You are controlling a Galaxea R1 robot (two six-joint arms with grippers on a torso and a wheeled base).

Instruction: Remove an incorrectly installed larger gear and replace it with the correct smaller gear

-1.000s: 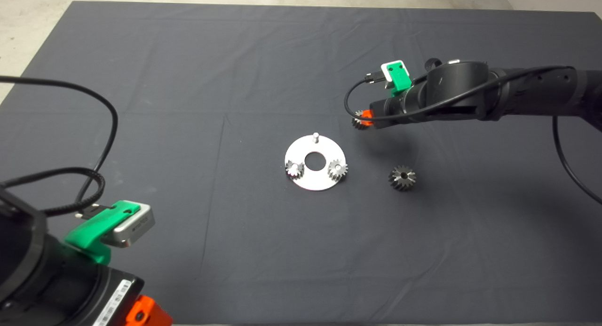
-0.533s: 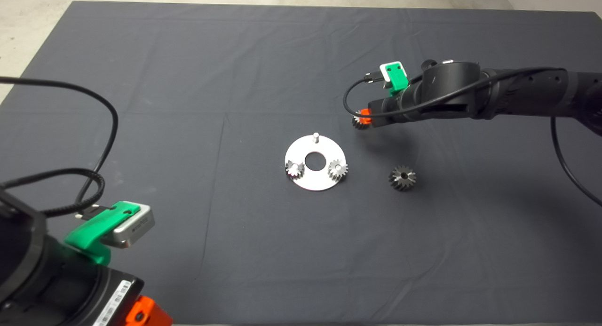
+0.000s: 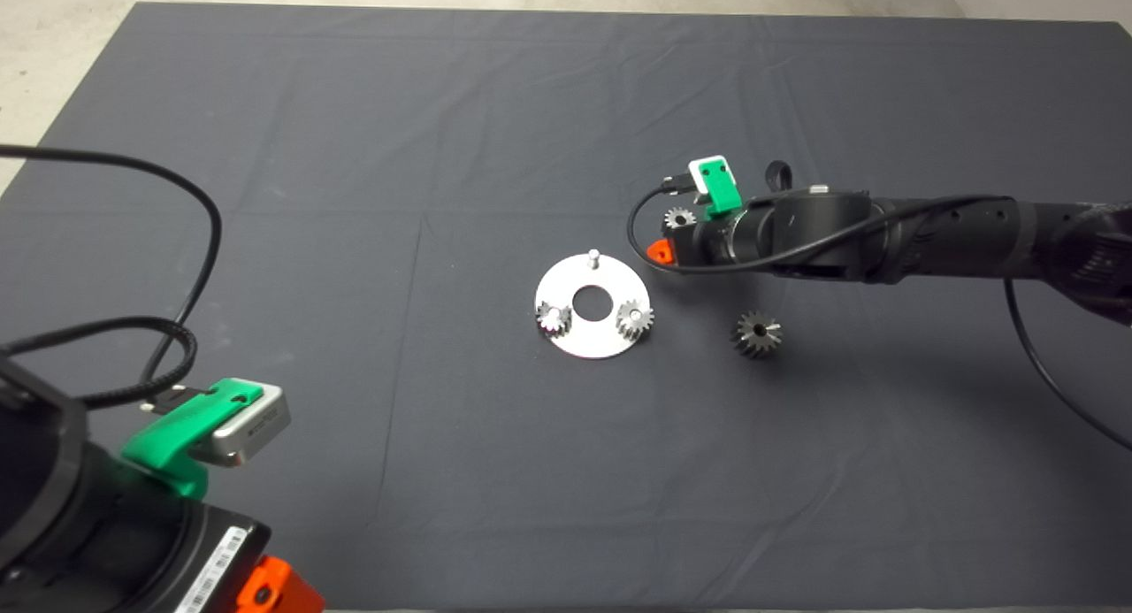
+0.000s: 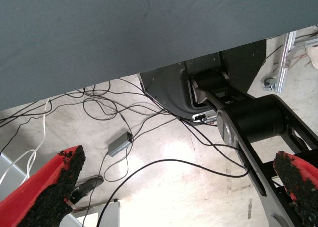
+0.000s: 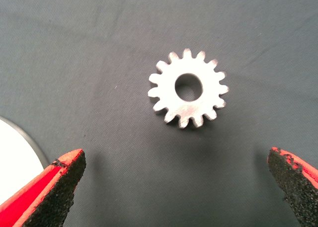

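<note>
The smaller gear (image 3: 679,218) (image 5: 188,88) lies flat on the mat, right of and behind the silver plate (image 3: 591,339) (image 5: 12,155). My right gripper (image 3: 663,243) (image 5: 179,187) hovers next to it, open, and its fingers (image 5: 62,185) stand wide apart and short of the gear, touching nothing. The larger gear (image 3: 757,333) rests on the mat to the right of the plate. The plate carries two small silvery gears (image 3: 553,318) (image 3: 634,317) and a bare peg (image 3: 593,258). My left gripper (image 3: 265,591) (image 4: 174,187) is parked at the lower left, open.
The right arm (image 3: 929,237) reaches in over the mat from the right, trailing a black cable (image 3: 1052,374). The left wrist view shows the mat's edge (image 4: 149,63), floor cables and the robot's base (image 4: 248,117).
The right arm has swung toward the near side and slightly left. The smaller gear, earlier at its fingertips, now lies uncovered on the mat beside the gripper.
</note>
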